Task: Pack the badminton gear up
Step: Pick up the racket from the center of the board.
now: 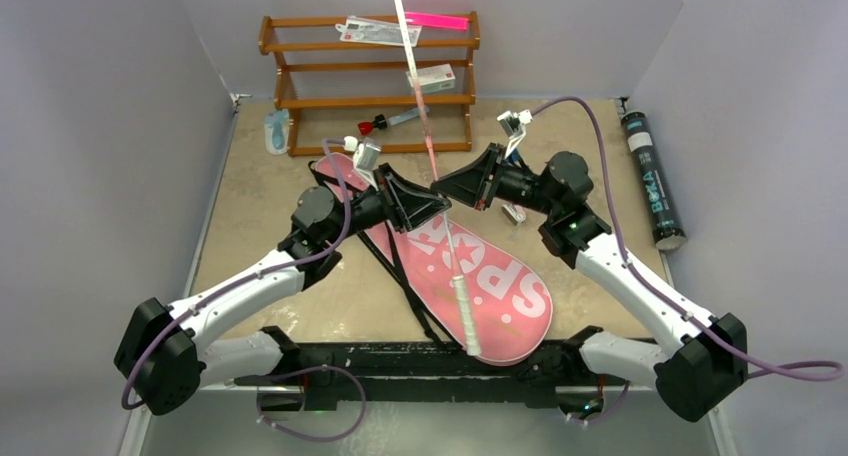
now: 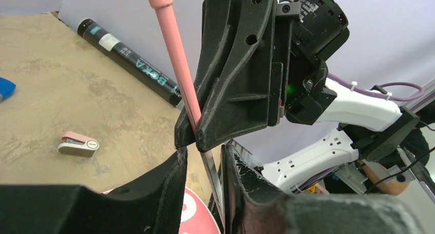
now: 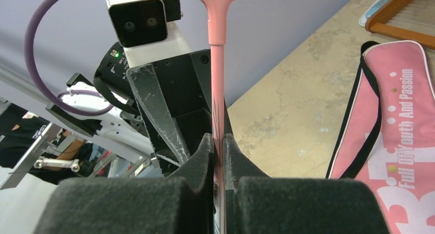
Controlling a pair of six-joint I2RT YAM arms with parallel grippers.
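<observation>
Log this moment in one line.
right claw: shut on racket | left claw: open around its shaft | racket: head up, handle over pink bag

"BOKA" is read on the black tube [image 1: 651, 180] at three o'clock; "Full Of Youth And Passion" is printed on the pink bag [image 3: 405, 141].
</observation>
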